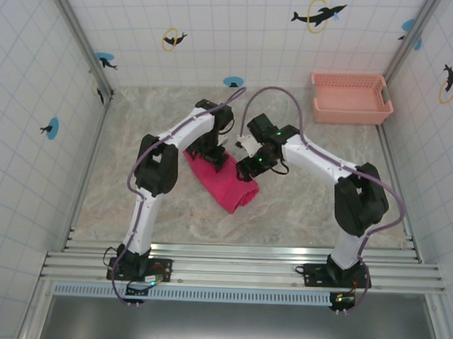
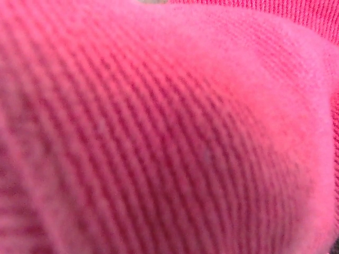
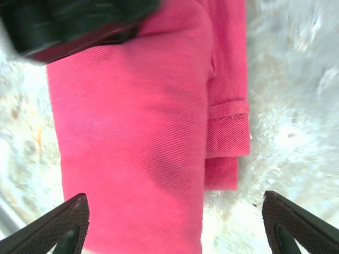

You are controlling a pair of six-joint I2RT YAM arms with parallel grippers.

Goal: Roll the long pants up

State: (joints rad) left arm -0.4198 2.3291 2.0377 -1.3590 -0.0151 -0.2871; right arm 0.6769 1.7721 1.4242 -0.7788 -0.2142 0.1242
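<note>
Long pants (image 1: 224, 183) on table (image 1: 299, 209), well apart from basket (image 1: 350, 113)

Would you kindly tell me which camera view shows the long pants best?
The top external view: it takes in nearly the whole long pants bundle. The right wrist view shows one stretch close up, with a stitched hem; the left wrist view gives blurred pink fabric.

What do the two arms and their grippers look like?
Both the left arm and right arm have white link shells with black joints. A lavender cable loops along each. Green lights glow near the right wrist. The right gripper has dark fingers with cross-hatched faces.
</note>
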